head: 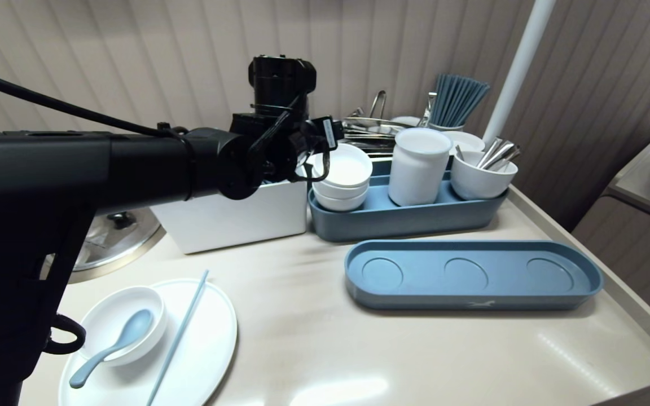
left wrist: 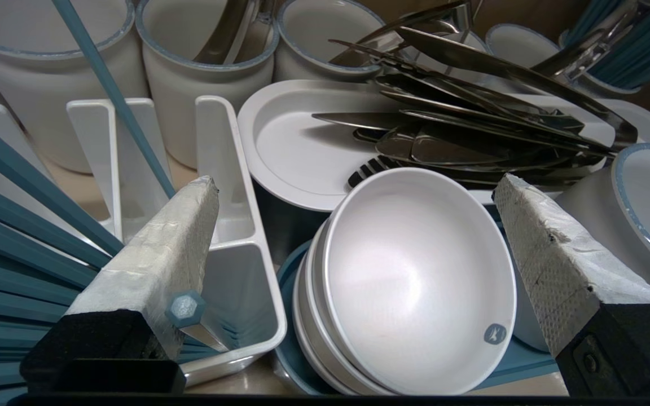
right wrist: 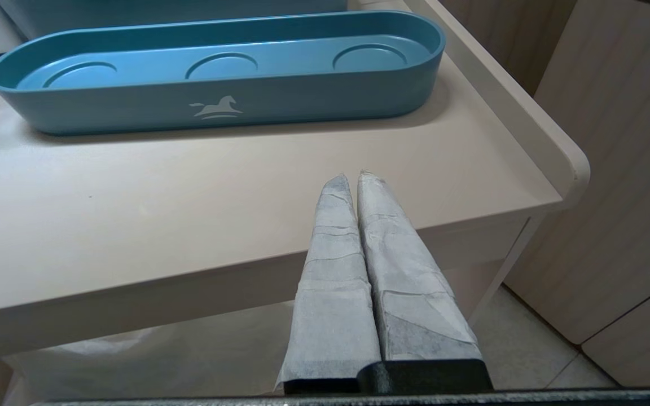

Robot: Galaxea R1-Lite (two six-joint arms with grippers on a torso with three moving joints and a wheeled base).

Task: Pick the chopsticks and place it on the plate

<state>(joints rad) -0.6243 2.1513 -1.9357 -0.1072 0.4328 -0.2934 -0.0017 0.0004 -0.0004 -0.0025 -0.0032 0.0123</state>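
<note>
At the back of the table (head: 313, 338), the left hand (left wrist: 356, 180) hangs over a stack of white bowls (left wrist: 415, 282) that sits in a blue tray (head: 404, 223). Its fingers (left wrist: 172, 242) stand wide apart and hold nothing. By the table's front right corner, the right hand (right wrist: 353, 177) is closed tight with nothing in it, near a low flat tray (right wrist: 218, 107).

You see a stack of white bowls (head: 341, 176), glossy and nested upright, at the left end of the blue tray (head: 404, 223). The top bowl bears a small grey-blue logo inside its rim.
</note>
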